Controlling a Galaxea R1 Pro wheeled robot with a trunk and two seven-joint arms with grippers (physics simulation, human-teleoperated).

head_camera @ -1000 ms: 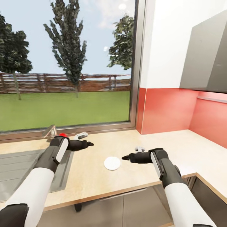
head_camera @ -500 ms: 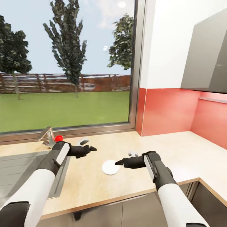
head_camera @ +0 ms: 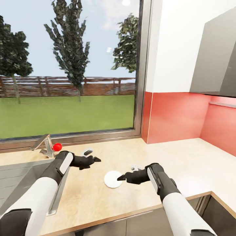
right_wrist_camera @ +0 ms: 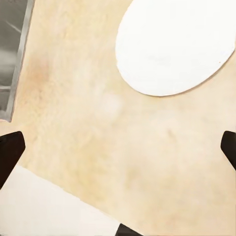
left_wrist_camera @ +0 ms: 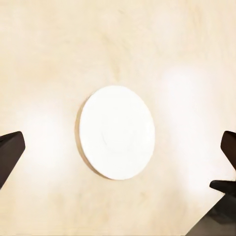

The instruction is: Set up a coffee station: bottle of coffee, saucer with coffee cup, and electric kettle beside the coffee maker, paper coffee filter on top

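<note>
at the far left a steel sink (head_camera: 19, 183) is sunk into the pale wood tabletop (head_camera: 183, 157), with a red-knobbed faucet (head_camera: 49, 147) behind it. the whole head view has shifted over the last second, so the camera has moved; the faucet only seems to have slid. the left gripper (head_camera: 95, 159) hovers over the tabletop, jaws wide. the flat round white saucer (head_camera: 113, 179) lies alone on the tabletop between the arms. the right gripper (head_camera: 120, 178) has closed in from beside it to its rim, jaws wide, apparently lining up a grasp. the coffee maker is not visible here.
</note>
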